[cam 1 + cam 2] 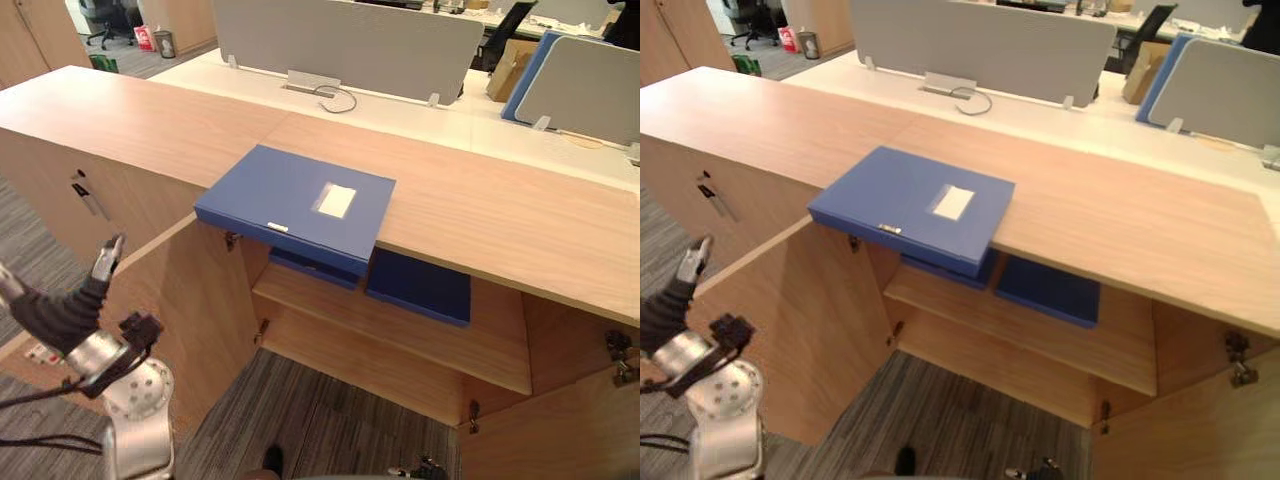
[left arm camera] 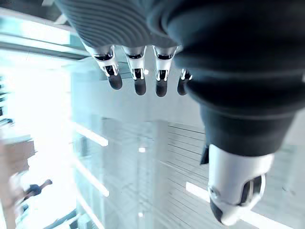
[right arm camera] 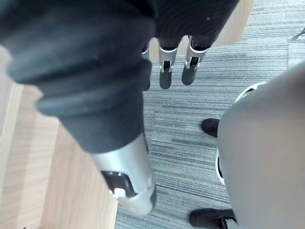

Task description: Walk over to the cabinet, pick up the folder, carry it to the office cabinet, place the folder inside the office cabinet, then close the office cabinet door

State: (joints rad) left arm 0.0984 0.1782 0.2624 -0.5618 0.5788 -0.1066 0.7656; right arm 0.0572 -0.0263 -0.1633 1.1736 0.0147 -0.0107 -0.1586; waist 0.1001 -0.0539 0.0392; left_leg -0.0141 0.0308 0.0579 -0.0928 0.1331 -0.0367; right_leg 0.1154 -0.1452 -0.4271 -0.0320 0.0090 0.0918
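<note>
A blue folder (image 1: 300, 205) with a white label lies flat on the wooden cabinet top (image 1: 500, 215), its near corner overhanging the front edge. Below it the office cabinet stands open, and two more blue folders (image 1: 420, 285) lie on its shelf (image 1: 440, 335). My left hand (image 1: 100, 270) is raised at the lower left, in front of the open left door (image 1: 190, 320) and well short of the folder. Its fingers (image 2: 138, 78) are straight and hold nothing. My right hand (image 3: 164, 71) hangs down over the carpet beside wood panelling, fingers straight and empty.
The open right door (image 1: 560, 430) juts out at the lower right. A closed cabinet front with a handle (image 1: 88, 195) lies to the left. Behind the counter are a white desk, grey dividers (image 1: 350, 45) and a cardboard box (image 1: 510, 65). Grey carpet (image 1: 320, 430) covers the floor.
</note>
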